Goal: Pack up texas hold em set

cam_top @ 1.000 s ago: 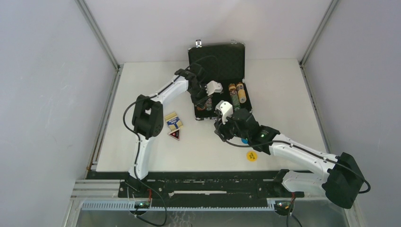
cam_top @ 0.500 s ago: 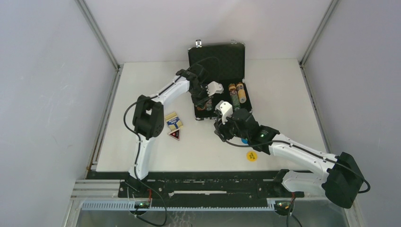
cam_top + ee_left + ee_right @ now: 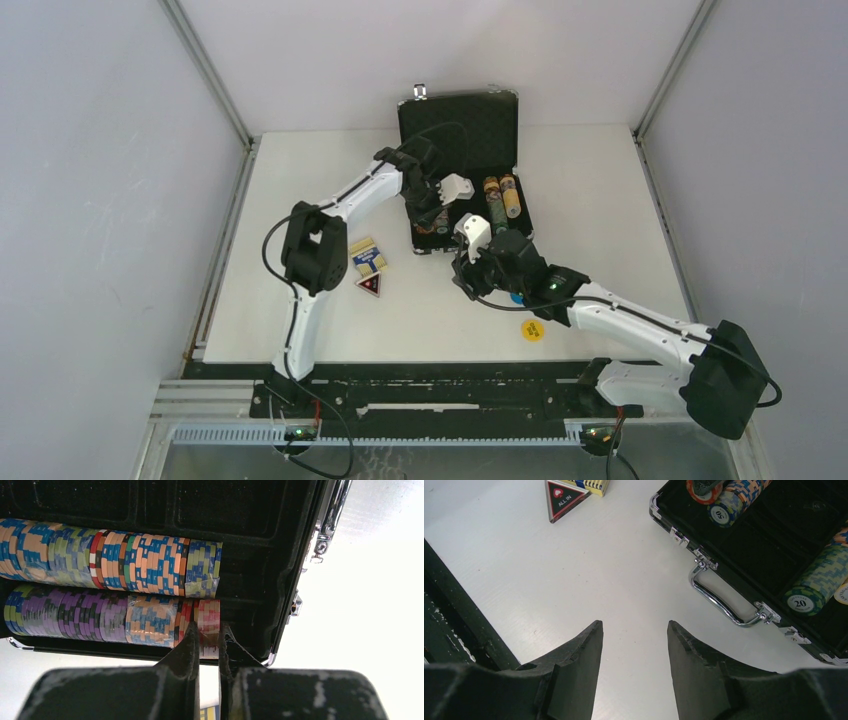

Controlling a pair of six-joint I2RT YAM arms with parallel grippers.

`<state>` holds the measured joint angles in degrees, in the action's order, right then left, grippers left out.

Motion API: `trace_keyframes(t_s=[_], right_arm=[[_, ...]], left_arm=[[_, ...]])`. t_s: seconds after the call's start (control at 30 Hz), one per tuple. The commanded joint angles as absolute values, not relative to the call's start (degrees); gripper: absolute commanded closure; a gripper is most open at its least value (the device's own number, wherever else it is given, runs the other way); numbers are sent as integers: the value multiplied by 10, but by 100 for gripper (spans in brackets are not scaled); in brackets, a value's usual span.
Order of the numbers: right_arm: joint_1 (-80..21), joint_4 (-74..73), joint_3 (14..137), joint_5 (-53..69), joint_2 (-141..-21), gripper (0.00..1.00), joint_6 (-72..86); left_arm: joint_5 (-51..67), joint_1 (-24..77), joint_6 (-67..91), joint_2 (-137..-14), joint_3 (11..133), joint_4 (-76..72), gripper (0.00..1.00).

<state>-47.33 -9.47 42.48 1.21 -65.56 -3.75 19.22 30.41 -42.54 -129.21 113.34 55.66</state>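
Note:
The black briefcase (image 3: 460, 115) lies open at the back of the table, its lid upright. Rows of multicoloured poker chips (image 3: 110, 560) fill some of its foam slots. My left gripper (image 3: 208, 632) reaches into the case's left side (image 3: 432, 215). Its jaws are nearly together on a few red chips (image 3: 209, 615) at the end of the lower row. My right gripper (image 3: 634, 625) hangs open and empty over bare table beside the case's silver handle (image 3: 719, 597). The yellow-blue card deck (image 3: 367, 255) and red triangular token (image 3: 369, 285) lie left of the case.
A yellow round token (image 3: 532, 329) lies on the table near the right forearm. A blue token (image 3: 517, 297) peeks out from under that arm. Grey walls close in the table on the left, right and back.
The left jaws have narrowed onto the red chips at the row's end, and the left wrist has shifted slightly. The right arm has stayed where it was.

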Motion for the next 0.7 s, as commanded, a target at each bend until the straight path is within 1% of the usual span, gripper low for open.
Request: trace_keyframes(t_s=[0.0, 0.2, 0.5, 0.67], right_arm=[[-471, -65, 428, 18, -657, 42, -31], [-471, -65, 427, 20, -660, 42, -31], [-471, -65, 428, 23, -664, 42, -31], [-471, -64, 427, 25, -666, 42, -31]], left_arm=[[166, 304, -440, -1278, 1113, 557, 100], [168, 307, -438, -1248, 1081, 526, 100], [162, 308, -437, -1226, 1080, 523, 100], [179, 311, -442, -1216, 1071, 525, 100]])
